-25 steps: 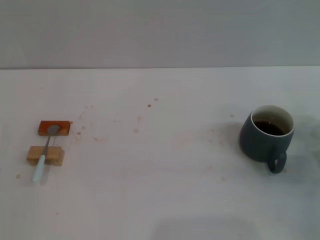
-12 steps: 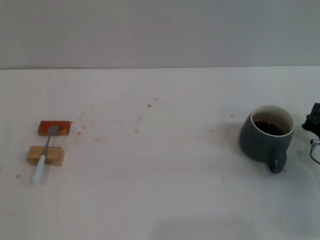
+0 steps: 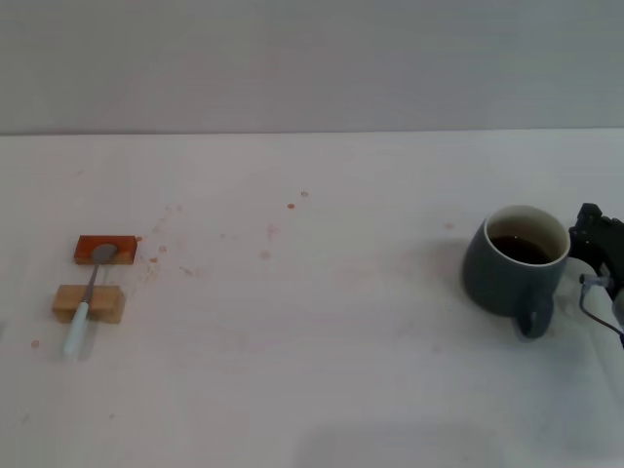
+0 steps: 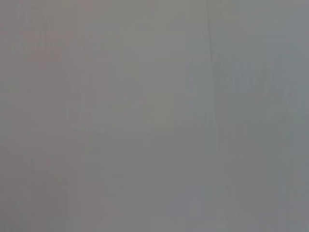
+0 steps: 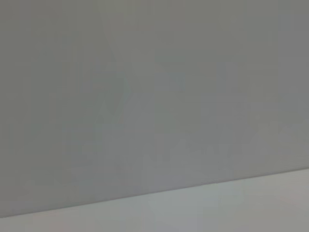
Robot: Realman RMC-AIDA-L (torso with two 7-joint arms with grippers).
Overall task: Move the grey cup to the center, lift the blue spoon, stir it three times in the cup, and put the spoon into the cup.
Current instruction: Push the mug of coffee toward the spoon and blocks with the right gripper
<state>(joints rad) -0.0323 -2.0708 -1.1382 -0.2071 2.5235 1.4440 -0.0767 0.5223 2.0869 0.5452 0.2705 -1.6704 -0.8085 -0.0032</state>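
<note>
A squat, rounded dark slate-grey cup (image 3: 515,273) with a pale cream rim stands upright on the right side of the pale, lightly stained bench (image 3: 322,370), dark brown liquid visible inside it and its loop handle turned toward the front edge. Just beside the cup on its right, at the edge of the head view, is the black right gripper (image 3: 603,255), very close to the cup's wall near the rim; whether they touch cannot be told. Only part of this gripper shows, so how far it is open cannot be told, and nothing can be seen in its hold. Well apart, on the far left of the bench, lies the small thin blue spoon (image 3: 86,300) with a pale light-blue handle and grey metal neck and bowl. Its bowl rests on a small orange-red block (image 3: 105,250), its neck crosses a tan wooden block (image 3: 89,303) nearer the front, and its handle tip juts out above the bench. The left gripper does not appear in any view, and both wrist views show only plain grey surfaces.
</note>
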